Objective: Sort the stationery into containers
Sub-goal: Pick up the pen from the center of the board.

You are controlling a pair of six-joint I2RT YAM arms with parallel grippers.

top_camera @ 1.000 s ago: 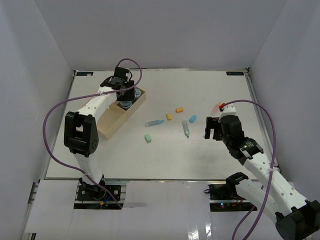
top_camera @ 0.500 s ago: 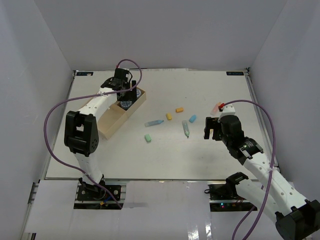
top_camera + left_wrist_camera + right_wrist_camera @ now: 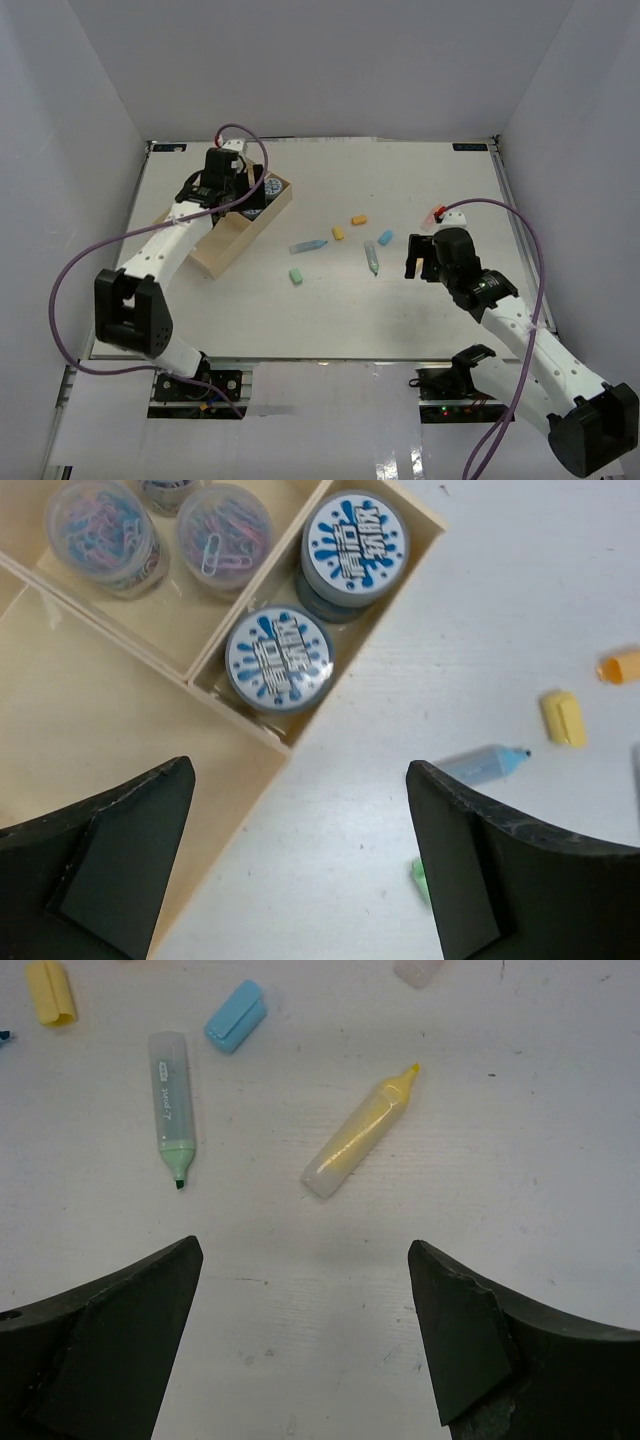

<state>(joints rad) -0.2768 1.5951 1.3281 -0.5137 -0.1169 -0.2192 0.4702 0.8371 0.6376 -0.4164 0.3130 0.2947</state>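
Only left wrist shows paperclip tubs (image 3: 222, 525) in tray (image 3: 110, 730) (blocked overhead).

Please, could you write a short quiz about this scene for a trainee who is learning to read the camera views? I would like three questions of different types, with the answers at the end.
1. True or false: both blue-and-white rolls sit in the same compartment of the tray.
2. Which colour is the marker lying nearest in front of the right gripper? A) yellow B) black C) red
3. Fill in the word: the left gripper is ____ and holds nothing.

Key:
1. True.
2. A, the yellow marker.
3. open.
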